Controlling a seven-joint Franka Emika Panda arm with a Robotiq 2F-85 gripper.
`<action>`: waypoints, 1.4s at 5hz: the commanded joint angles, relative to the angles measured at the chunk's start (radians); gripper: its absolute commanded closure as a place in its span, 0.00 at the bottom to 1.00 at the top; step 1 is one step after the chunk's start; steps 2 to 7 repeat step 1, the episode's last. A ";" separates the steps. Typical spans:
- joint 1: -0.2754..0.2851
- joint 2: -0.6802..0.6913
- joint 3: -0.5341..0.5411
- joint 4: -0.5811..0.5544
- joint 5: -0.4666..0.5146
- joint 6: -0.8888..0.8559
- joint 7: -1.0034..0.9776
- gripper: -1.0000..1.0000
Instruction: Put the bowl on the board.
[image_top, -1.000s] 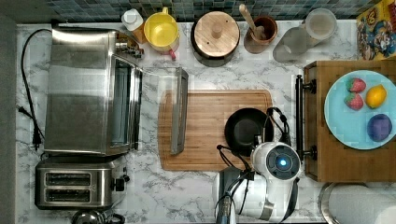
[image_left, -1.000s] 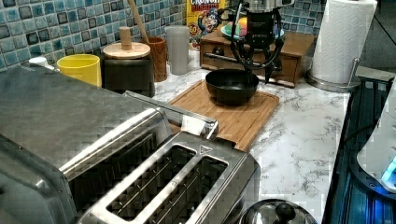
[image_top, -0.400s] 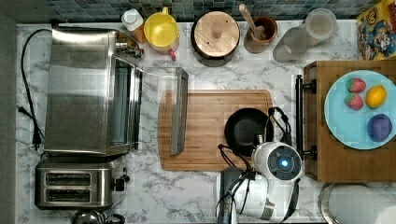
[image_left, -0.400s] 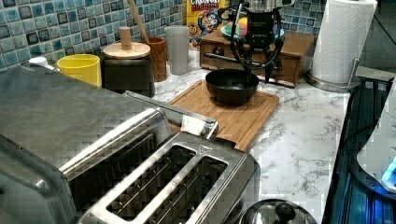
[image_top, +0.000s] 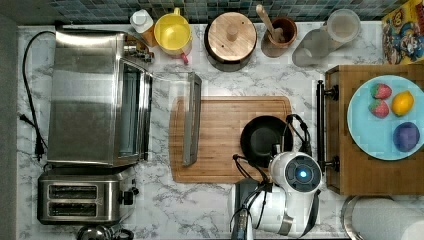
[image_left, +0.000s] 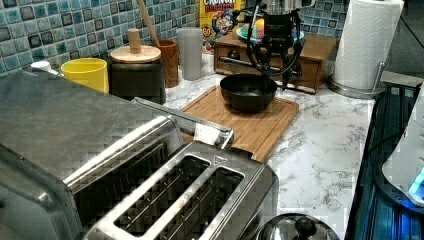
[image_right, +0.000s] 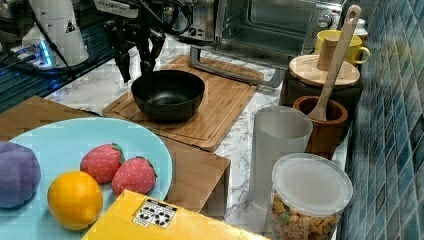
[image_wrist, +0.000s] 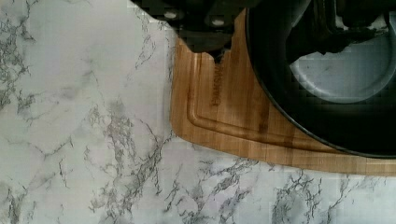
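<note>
Bowl on board, marble counter.

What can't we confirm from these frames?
- Top view: near rim of the bowl is covered by the arm's wrist.
- Wrist view: the gripper hangs above the bowl's rim; the gap is lost in dark-on-dark.
- Left view: the board is partly hidden behind the toaster oven door.

Bright even light, soft shadows, blocky compression blur
</note>
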 joint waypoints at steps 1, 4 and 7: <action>0.003 -0.023 -0.002 0.108 0.004 -0.012 -0.016 0.50; 0.003 -0.023 -0.002 0.108 0.004 -0.012 -0.016 0.50; 0.003 -0.023 -0.002 0.108 0.004 -0.012 -0.016 0.50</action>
